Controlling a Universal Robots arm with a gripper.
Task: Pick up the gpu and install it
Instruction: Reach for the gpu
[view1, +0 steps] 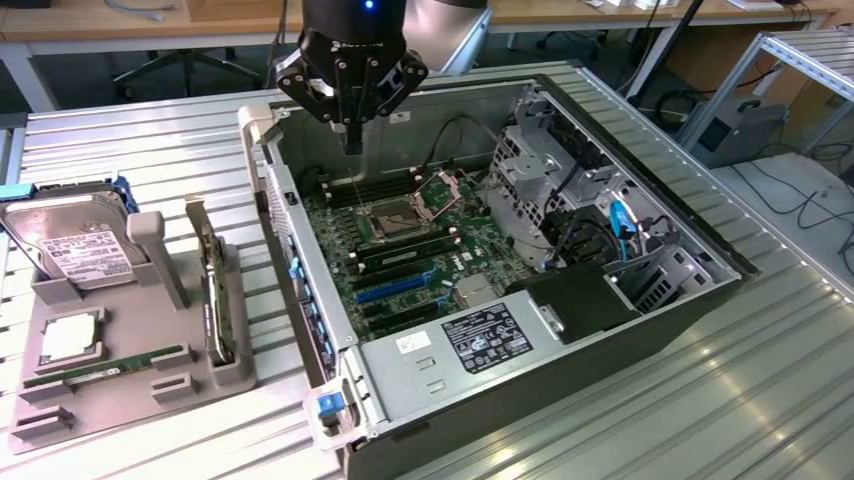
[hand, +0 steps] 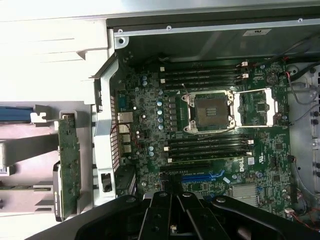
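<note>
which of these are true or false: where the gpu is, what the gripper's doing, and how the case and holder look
1. The gripper holds the gpu. False: it is shut on nothing; the gpu stands on edge in the gray holder.
2. The computer case lies open, motherboard exposed. True.
3. The gripper hangs over the gray holder. False: it hangs over the open computer case.
4. The hard drive sits in the gray holder. True.
</note>
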